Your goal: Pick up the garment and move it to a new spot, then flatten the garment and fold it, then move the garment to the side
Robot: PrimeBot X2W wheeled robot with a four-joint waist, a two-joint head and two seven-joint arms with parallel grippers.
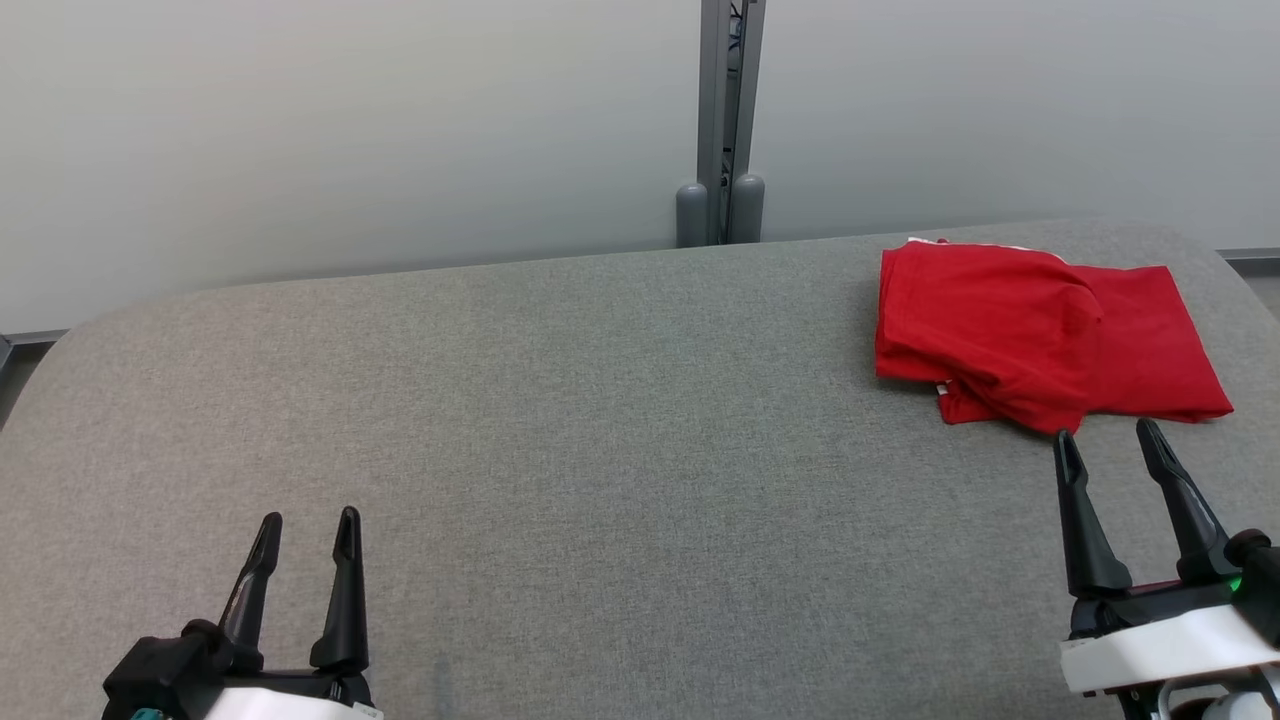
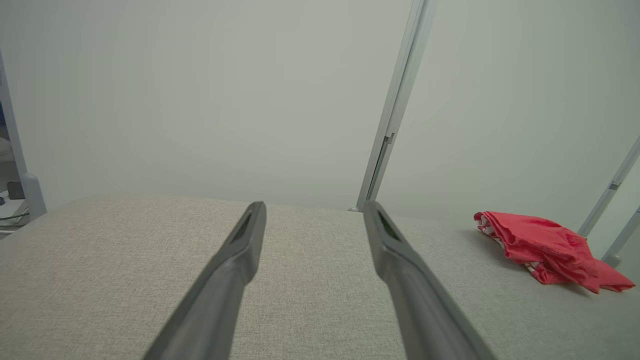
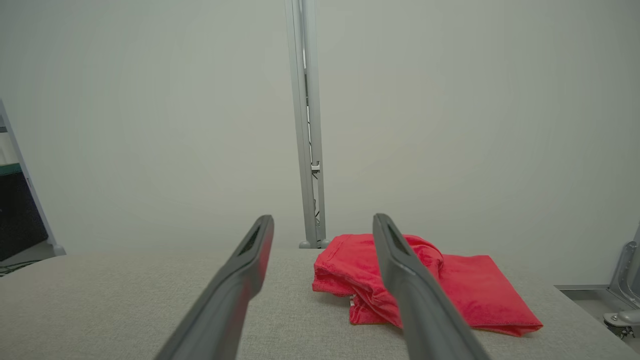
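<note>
Looks to me like the job's basically wrapped: the folded red cotton garment [image 1: 1040, 335] sits at the far right corner of my grey fabric-topped counter [image 1: 560, 420]. Left end effector [image 1: 308, 528] and right end effector [image 1: 1108, 437] both spread, holding nothing. Next I'd just back off, maybe tidy that lumpy fold.

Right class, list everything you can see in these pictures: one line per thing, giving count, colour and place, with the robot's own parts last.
garment: one, red, folded, lying on the far right of the table, just beyond the right gripper's fingertips.
table: one, grey fabric top with rounded corners, spanning the foreground of the head view.
wall panels: two, pale grey, behind the table.
post: one, grey metal, upright between the panels behind the table's far edge.
left gripper: one, dark fingers, open, over the table at lower left, holding nothing.
right gripper: one, dark fingers, open, at lower right, holding nothing.
</note>
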